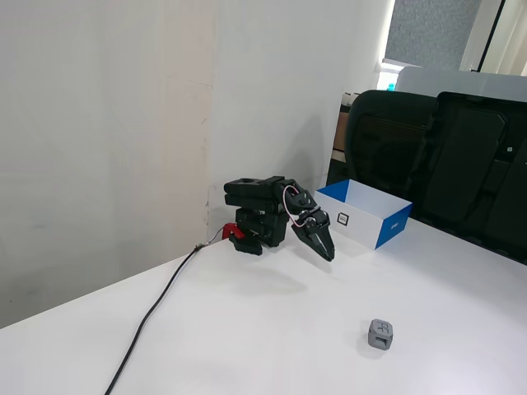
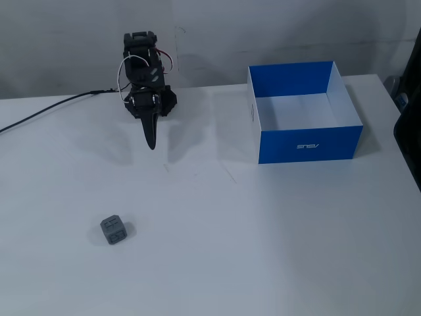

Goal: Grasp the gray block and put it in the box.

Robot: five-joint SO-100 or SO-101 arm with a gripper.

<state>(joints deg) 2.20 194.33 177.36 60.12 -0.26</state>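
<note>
The gray block [image 2: 114, 230] sits alone on the white tabletop [image 2: 263, 250], at about 7 o'clock in the higher fixed view and well apart from everything else. In the lower fixed view, the block [image 1: 380, 334] lies at about 5 o'clock, with a dark embossed mark on its upper face too small to read.

The arm is folded low against the back wall. Its gripper [image 2: 152, 145] points down and toward the camera in the higher view, hanging above the tabletop with nothing in it. The jaws look pressed together into one dark wedge in both fixed views [image 1: 328, 254]; no gap shows between them. The arm's base is largely hidden behind its own upper links in the higher view, and the dark parts merge so that single joints are hard to separate. A red clamp piece [image 1: 236, 233] shows at the base only in the lower view.

The blue box [image 2: 309, 141] stands at about 2 o'clock in the higher view, open, its white floor bare; the lettering on its front wall is too small to read. In the lower view the box [image 1: 394, 226] shows its white side with a small square black logo.

A black cable [image 1: 156, 309] runs from the base and is cut off at the lower edge. Black office chairs [image 1: 445, 156] behind the tabletop are cut off at the right.
</note>
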